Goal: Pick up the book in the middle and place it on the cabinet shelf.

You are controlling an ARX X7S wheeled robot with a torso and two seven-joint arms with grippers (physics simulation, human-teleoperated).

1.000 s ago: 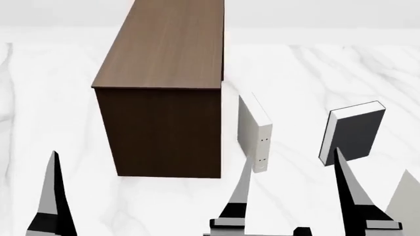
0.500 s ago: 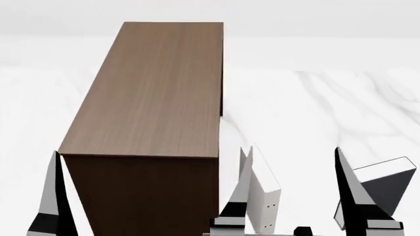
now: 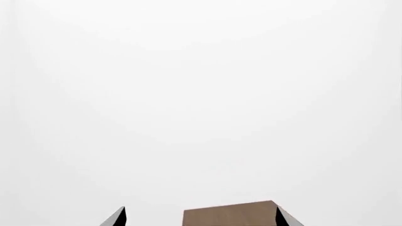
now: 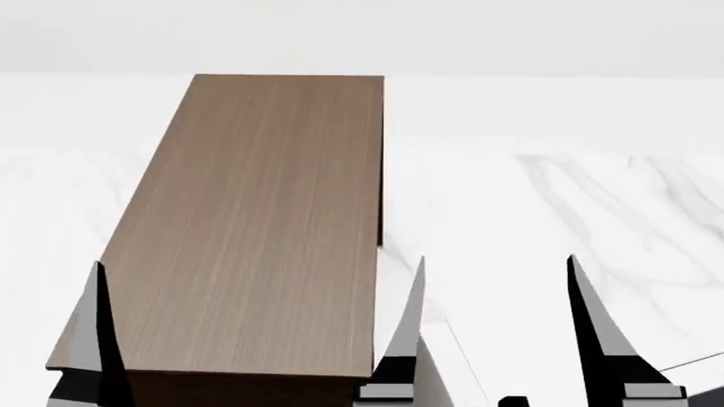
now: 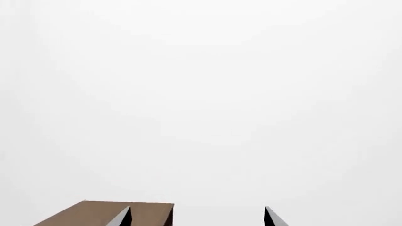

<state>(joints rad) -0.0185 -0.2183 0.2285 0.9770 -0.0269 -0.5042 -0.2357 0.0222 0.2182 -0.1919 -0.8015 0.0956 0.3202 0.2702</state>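
The wood-grain cabinet shelf [image 4: 266,229] fills the left middle of the head view, with its flat lighter top facing me. It also shows in the left wrist view [image 3: 229,215] and the right wrist view [image 5: 100,213]. Only a dark-grey sliver of the book [image 4: 715,400] shows, at the bottom right corner. My left gripper [image 4: 258,261] is open and empty, its fingers spread to either side of the cabinet's near end. My right gripper [image 5: 196,217] is open and empty; one of its fingers [image 4: 594,339] stands just left of the book.
A pale off-white book [image 4: 436,377] stands upright at the bottom edge, between the cabinet and the dark book. All of them stand on a white marble surface [image 4: 543,212]. A plain pale wall fills both wrist views.
The head view has risen. The cabinet's top now fills the view, its dark front has mostly dropped out of view, and both books have slid to the bottom edge. The grippers keep their places in view.
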